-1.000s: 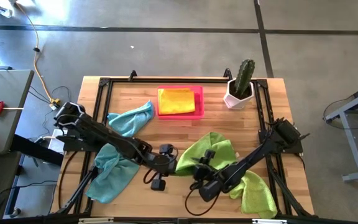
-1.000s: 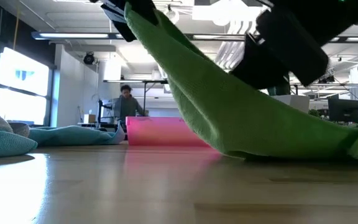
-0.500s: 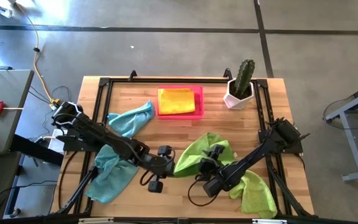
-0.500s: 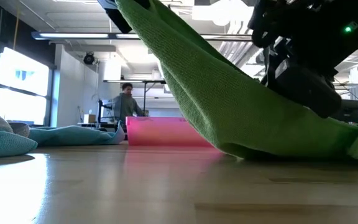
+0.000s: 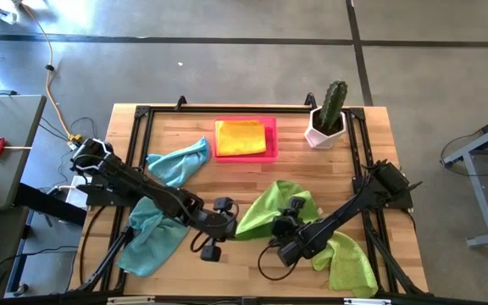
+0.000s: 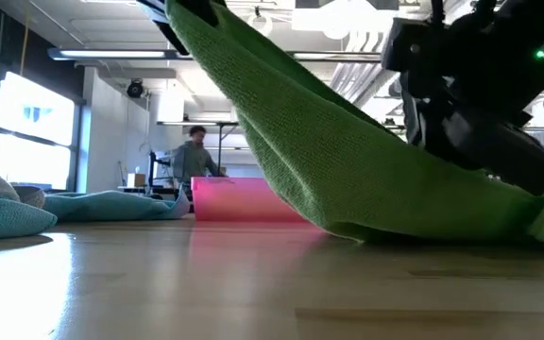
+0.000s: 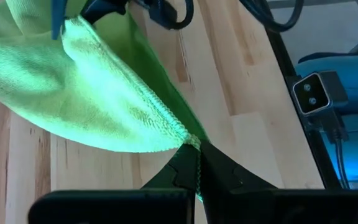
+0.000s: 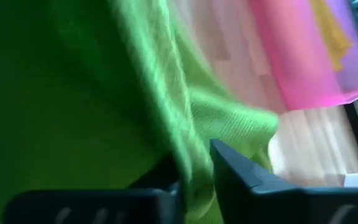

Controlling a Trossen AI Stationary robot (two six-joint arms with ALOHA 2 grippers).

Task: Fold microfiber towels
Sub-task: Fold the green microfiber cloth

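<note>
The room is a wide workshop with a grey concrete floor (image 5: 227,76) and ceiling strip lights; a person (image 6: 194,156) stands far behind. The surface (image 5: 252,178) is pale planked wood in a black frame. On it a lime green towel (image 5: 269,207), nubbly microfiber with a stitched hem, stretches like a slack tent between both arms, one end trailing to the near right corner. Two teal towels (image 5: 176,165) lie crumpled at left. A rigid pink tray (image 5: 246,155) holds a folded yellow towel (image 5: 241,136). A ribbed cactus stands in a white faceted pot (image 5: 324,129). The left end effector (image 7: 197,163) is clamped on the green towel's hemmed corner; the right end effector (image 8: 194,165) pinches another fold of it.
</note>
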